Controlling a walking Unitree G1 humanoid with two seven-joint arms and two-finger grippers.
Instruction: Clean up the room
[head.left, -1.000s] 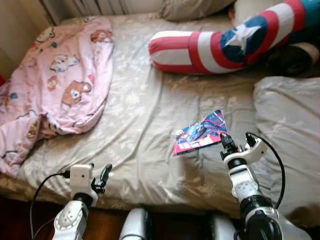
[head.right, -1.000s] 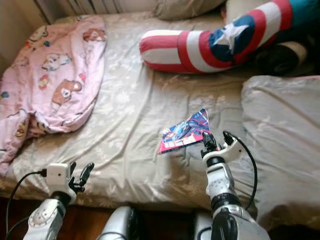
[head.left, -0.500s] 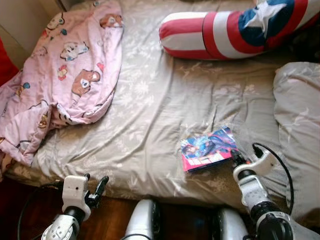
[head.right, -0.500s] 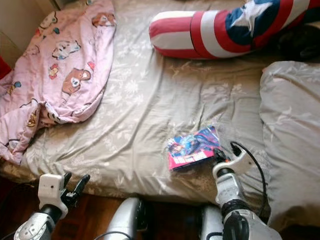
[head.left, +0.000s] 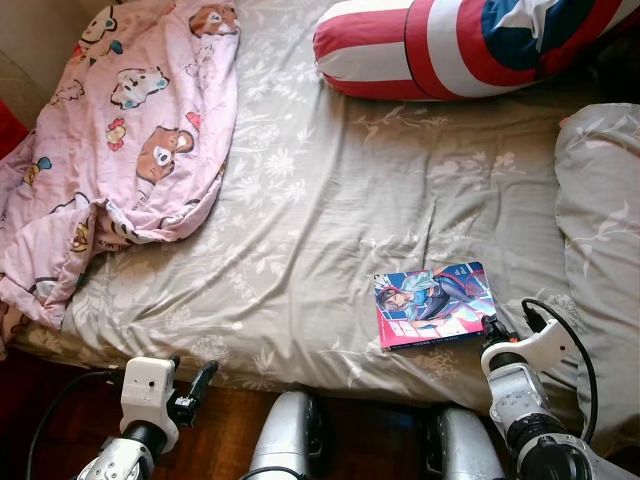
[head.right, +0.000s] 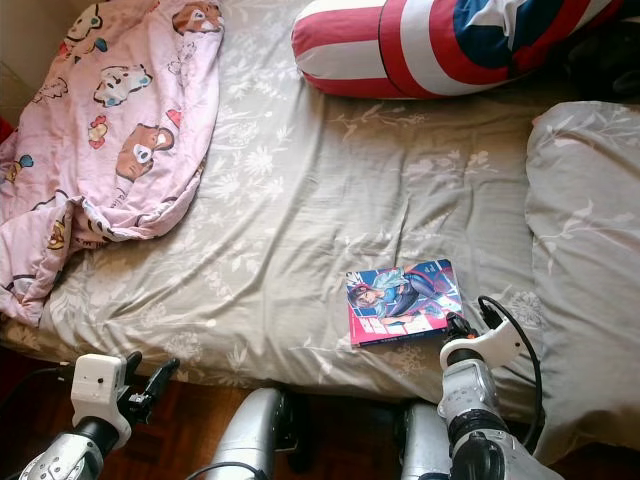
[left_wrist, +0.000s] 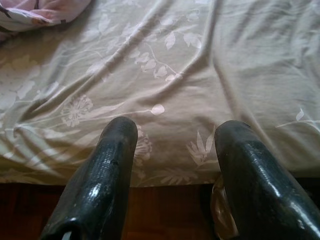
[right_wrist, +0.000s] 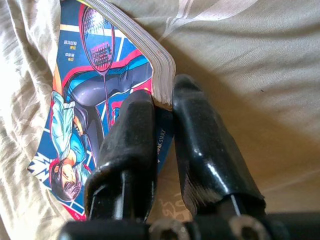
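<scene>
You are early in the tidy-up, by my reading: the book (head.left: 435, 305) lies flat near the bed's (head.left: 330, 200) front edge, just lowered there, and the pink blanket (head.left: 120, 130) is in a rumpled heap at the left. Your right gripper (right_wrist: 162, 117) has its jaws pinching the book's near corner, 1 finger on the glossy cover and 1 under the page block, so the set-down looks done but the release does not. The book is a thin softcover, slick and bendy, likely to sag from a corner hold. Your left gripper (left_wrist: 172, 150) hovers by the bed's front edge with jaws spread and nothing between them. The sheet is soft, creased floral cloth; a striped bolster (head.left: 450, 45) lies at the head.
</scene>
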